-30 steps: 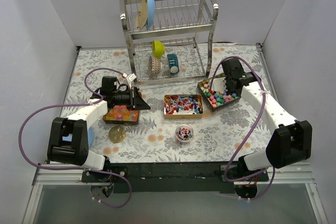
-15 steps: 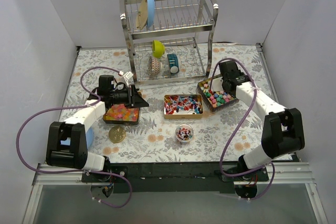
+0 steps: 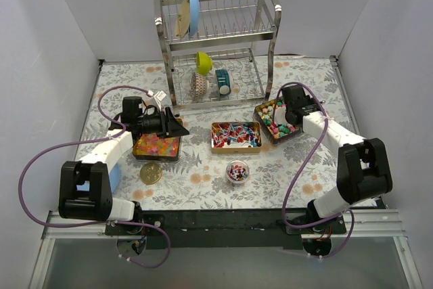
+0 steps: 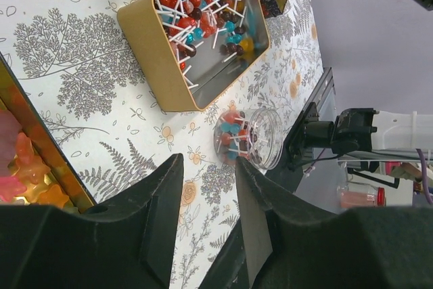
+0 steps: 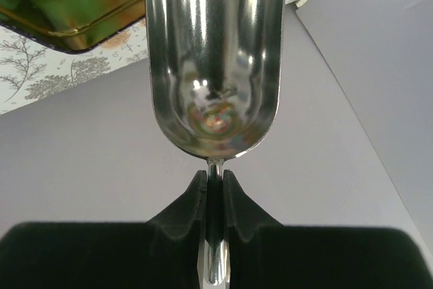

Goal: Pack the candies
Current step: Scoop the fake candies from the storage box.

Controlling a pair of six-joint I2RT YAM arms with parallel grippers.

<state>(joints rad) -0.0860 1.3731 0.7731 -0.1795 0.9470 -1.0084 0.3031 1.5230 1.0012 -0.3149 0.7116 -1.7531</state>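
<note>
The left end effector (image 4: 206,167) hangs over the right end of a gold rectangular tin (image 3: 155,157) lying toward the left edge of the desk (image 3: 291,167). Its fingers stand apart with nothing between them. That tin holds orange, yellow and pink gummy candies (image 3: 157,145). A flat gold round disc (image 3: 151,173) lies just beside it on the near side.

At the middle of the desk, a second gold rectangular tin (image 3: 236,147) is filled with red, blue and brown sweets on white sticks (image 4: 203,11). Between that tin and the near edge sits a small clear round jar (image 3: 237,171) with a few of the same stick sweets inside.

Toward the right edge, a dark rectangular tin (image 3: 292,135) lies at an angle, holding multicoloured round candies (image 3: 279,126). The right end effector (image 5: 215,177) is above this tin. Its fingers are pressed together on the thin handle of a shiny silver metal scoop (image 5: 213,52), whose bowl points away from the wrist.

A steel two-tier dish rack (image 3: 216,28) stands at the far edge. An upright blue plate (image 3: 191,3) is on its upper tier.
</note>
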